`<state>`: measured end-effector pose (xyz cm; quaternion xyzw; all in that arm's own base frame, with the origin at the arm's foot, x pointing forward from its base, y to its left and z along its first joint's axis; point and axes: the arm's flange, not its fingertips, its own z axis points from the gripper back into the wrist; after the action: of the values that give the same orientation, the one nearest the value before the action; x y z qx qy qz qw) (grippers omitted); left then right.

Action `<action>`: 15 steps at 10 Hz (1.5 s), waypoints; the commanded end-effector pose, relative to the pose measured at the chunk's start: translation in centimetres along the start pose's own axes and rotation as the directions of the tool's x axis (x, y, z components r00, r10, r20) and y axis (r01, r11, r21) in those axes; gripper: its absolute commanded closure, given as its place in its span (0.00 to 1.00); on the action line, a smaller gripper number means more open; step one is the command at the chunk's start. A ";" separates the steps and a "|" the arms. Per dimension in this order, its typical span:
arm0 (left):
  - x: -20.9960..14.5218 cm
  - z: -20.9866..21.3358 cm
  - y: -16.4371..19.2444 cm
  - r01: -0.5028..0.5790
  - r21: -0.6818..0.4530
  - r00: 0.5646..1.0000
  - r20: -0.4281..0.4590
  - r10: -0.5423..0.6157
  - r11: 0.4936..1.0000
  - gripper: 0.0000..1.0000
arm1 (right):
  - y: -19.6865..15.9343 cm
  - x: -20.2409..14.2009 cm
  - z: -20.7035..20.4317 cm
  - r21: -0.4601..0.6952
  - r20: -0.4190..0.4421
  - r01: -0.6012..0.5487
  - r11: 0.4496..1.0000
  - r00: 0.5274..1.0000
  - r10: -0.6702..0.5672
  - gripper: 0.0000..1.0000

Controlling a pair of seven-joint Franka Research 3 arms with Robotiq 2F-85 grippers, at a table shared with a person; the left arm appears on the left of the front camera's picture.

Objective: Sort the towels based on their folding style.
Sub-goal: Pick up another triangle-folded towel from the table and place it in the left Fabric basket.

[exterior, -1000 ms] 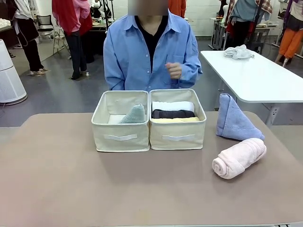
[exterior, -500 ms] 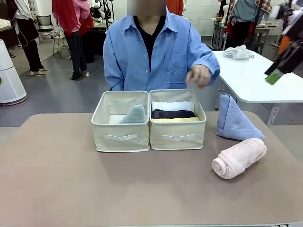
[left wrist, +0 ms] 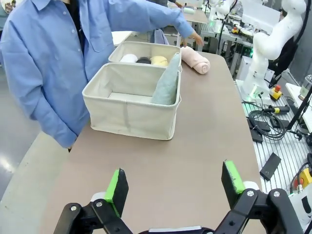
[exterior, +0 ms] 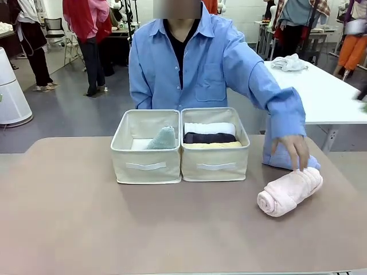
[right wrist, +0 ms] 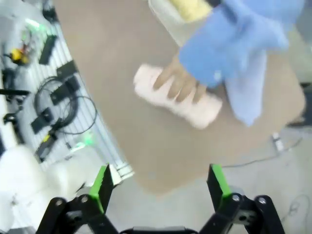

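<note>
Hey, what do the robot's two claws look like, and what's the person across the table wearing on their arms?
Both the left claw and right claw are black, with jointed fingers, visible bolts and bright green pads. The person wears a blue collared shirt with long sleeves over a black top.

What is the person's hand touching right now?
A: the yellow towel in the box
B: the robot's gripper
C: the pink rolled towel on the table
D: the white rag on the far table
C: the person's hand reaches down and its fingers rest on top of the pink rolled towel, which lies on the table.
</note>
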<state>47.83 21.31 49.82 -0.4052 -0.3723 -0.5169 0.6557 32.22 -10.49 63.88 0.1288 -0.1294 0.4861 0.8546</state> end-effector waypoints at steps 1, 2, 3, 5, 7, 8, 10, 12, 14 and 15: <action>0.1 0.0 -0.1 0.001 0.008 1.000 -0.005 -0.001 1.000 0.00 | 1.2 -8.4 5.9 -0.007 0.119 0.080 0.997 0.990 -0.079 0.00; 0.1 0.0 -0.1 0.001 0.008 1.000 -0.005 -0.001 1.000 0.00 | 1.2 -10.0 6.1 0.004 0.149 0.088 0.996 0.985 -0.088 0.00; 0.1 0.0 -0.1 0.001 0.008 1.000 -0.005 -0.001 1.000 0.00 | 0.9 -10.5 5.8 0.028 0.179 0.076 0.997 0.981 -0.079 0.00; 0.1 0.0 -0.1 0.001 0.008 1.000 -0.005 -0.001 1.000 0.00 | 0.0 -10.3 4.8 0.053 0.183 0.065 0.996 0.980 -0.074 0.00; 0.1 0.0 -0.1 0.001 0.008 1.000 -0.005 -0.001 1.000 0.00 | -0.8 -10.1 4.3 0.066 0.202 0.063 0.996 0.977 -0.075 0.00; 0.1 0.0 -0.1 0.001 0.008 1.000 -0.005 -0.001 1.000 0.00 | -1.3 -10.3 4.3 0.065 0.209 0.071 0.995 0.974 -0.083 0.00; 0.1 0.0 -0.1 0.001 0.008 1.000 -0.005 -0.001 1.000 0.00 | -2.1 -10.4 4.2 0.066 0.236 0.091 0.994 0.966 -0.104 0.00; 0.1 0.0 -0.1 0.001 0.008 1.000 -0.005 -0.001 1.000 0.00 | -1.7 -10.0 4.0 0.077 0.201 0.102 0.992 0.973 -0.116 0.00; 0.1 0.0 -0.1 0.001 0.008 1.000 -0.005 -0.001 1.000 0.00 | -1.7 -10.0 4.0 0.077 0.201 0.102 0.992 0.973 -0.116 0.00; 0.1 0.0 -0.1 0.001 0.008 1.000 -0.005 -0.001 1.000 0.00 | -1.7 -10.0 4.0 0.077 0.201 0.102 0.992 0.973 -0.116 0.00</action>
<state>47.88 21.22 49.82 -0.4055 -0.3720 -0.5175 0.6552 28.41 -20.66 64.00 0.2130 -0.1947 0.4225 0.8592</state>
